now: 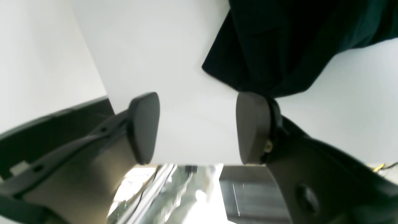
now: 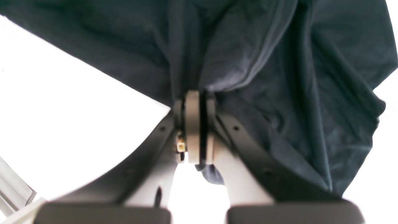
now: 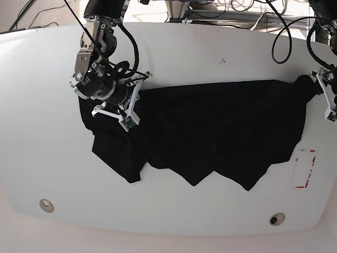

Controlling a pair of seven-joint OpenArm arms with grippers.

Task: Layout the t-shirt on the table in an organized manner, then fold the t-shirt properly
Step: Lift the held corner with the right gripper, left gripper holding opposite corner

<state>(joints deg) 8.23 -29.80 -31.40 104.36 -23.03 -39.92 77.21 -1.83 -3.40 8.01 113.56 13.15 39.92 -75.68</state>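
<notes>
Left wrist view: the left gripper [image 1: 199,127] stands wide apart, its two dark rounded pads [image 1: 143,127] with only bare surface between them. One pad is above and near a bunched corner of the large plain black soft fabric t-shirt [image 1: 279,46], but nothing is clamped. The wide glossy white table [image 1: 155,46] lies open to the left of the cloth; its edge runs just behind the pads, with blurred floor clutter beyond. No writing can be read.

Right wrist view: the right gripper [image 2: 199,124] is pressed closed on a gathered fold of the t-shirt [image 2: 279,77], a small tail of cloth poking out below the pads. Fabric fans away in creases; bright white table [image 2: 62,109] is free to the left.

Base view: the t-shirt [image 3: 210,132] is stretched across the middle of the table [image 3: 174,47], its near hem hanging in uneven points. The right gripper [image 3: 125,108] holds the left end; the left gripper [image 3: 325,89] sits at the right end. A red rectangular tape mark [image 3: 305,168] lies beside the near right hem, and two small round holes [image 3: 46,204] sit near the front edge. Cables crowd the far side.
</notes>
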